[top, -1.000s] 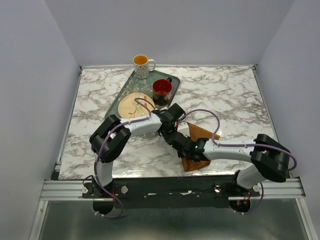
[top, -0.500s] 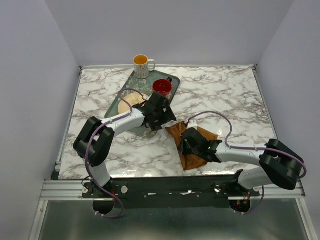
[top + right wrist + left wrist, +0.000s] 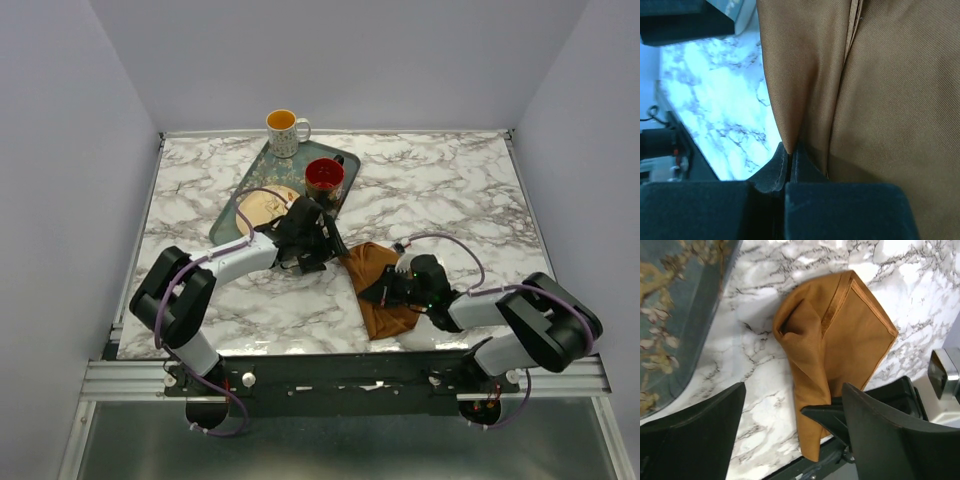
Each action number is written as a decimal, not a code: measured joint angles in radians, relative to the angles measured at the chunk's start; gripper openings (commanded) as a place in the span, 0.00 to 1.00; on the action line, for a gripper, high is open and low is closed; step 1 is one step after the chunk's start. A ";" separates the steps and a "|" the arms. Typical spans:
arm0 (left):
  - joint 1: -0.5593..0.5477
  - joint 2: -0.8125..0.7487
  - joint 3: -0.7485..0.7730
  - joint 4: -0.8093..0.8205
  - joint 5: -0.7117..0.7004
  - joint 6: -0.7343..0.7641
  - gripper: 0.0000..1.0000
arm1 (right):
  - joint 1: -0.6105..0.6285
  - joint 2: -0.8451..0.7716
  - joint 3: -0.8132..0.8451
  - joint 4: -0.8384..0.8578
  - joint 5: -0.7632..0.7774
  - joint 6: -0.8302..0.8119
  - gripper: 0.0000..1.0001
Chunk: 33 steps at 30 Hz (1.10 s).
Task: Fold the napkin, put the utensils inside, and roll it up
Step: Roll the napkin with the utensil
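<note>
The rust-brown napkin (image 3: 378, 292) lies crumpled and partly folded on the marble table, near the front edge. In the left wrist view (image 3: 832, 345) it shows a folded flap and a hemmed edge. My right gripper (image 3: 378, 290) is shut on a fold at the napkin's edge, and the right wrist view (image 3: 790, 150) shows cloth pinched between the pads. My left gripper (image 3: 328, 247) is open and empty just left of the napkin, by the tray's near right edge; its jaws stand wide apart above the cloth (image 3: 792, 390). No utensils can be made out.
A dark green patterned tray (image 3: 247, 190) lies at the back left with a beige plate (image 3: 265, 207) and a red mug (image 3: 324, 177) on it. A white mug (image 3: 285, 131) stands on the tray's back corner. The table's front rail (image 3: 350, 375) is close to the napkin.
The napkin has dropped from a raised peak to a lower, flatter heap. My left gripper has drawn back left toward the tray. My right gripper has stayed in place, still holding the cloth.
</note>
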 measured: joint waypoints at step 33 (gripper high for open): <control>-0.066 0.254 0.229 -0.121 0.042 0.145 0.48 | -0.143 0.268 0.001 0.303 -0.399 0.006 0.01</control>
